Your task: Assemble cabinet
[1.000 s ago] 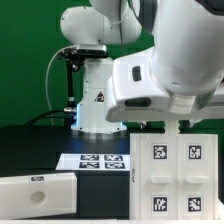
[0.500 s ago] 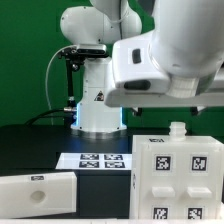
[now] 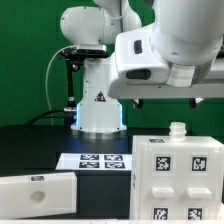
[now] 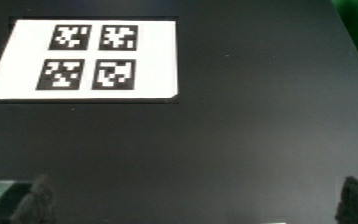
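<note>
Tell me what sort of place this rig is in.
Probably a robotics lab bench: a green backdrop, a black table carrying a marker board, and a tagged white cabinet box.

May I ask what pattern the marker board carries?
The marker board shows four black-and-white square tags on white; clearest in the wrist view.

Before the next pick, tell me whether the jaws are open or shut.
Open. In the wrist view the jaws stand far apart at opposite edges, only black table showing between them.

Cabinet box point(image 3: 178, 182) near slab panel point(image 3: 38, 192)
</note>
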You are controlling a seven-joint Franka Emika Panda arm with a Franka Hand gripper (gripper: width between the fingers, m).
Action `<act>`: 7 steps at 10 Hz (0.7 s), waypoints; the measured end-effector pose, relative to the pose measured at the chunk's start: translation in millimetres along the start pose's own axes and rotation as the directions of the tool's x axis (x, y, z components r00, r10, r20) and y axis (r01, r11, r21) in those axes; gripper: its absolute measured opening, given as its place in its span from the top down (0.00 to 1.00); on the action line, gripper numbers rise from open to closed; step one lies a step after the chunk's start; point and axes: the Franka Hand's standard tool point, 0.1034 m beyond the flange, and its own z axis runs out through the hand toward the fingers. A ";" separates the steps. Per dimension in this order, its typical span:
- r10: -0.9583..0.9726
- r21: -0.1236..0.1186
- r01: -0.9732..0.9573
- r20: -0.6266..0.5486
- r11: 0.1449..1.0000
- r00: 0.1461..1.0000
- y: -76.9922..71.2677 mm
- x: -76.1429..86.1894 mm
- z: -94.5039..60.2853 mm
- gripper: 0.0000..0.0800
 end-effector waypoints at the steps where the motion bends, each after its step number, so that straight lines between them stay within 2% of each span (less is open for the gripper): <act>1: 0.004 -0.007 -0.004 -0.023 1.000 1.000 1.7 3.0 1.6 0.00; 2: 0.023 0.001 -0.023 -0.043 1.000 0.999 6.9 3.2 3.9 0.00; 3: 0.099 0.029 -0.096 -0.091 0.995 0.991 17.8 8.5 6.1 0.00; 4: 0.108 0.056 -0.104 -0.073 0.993 0.992 29.0 8.3 13.7 0.00; 7: 0.073 0.049 -0.069 -0.072 0.996 0.995 27.6 13.6 10.2 0.00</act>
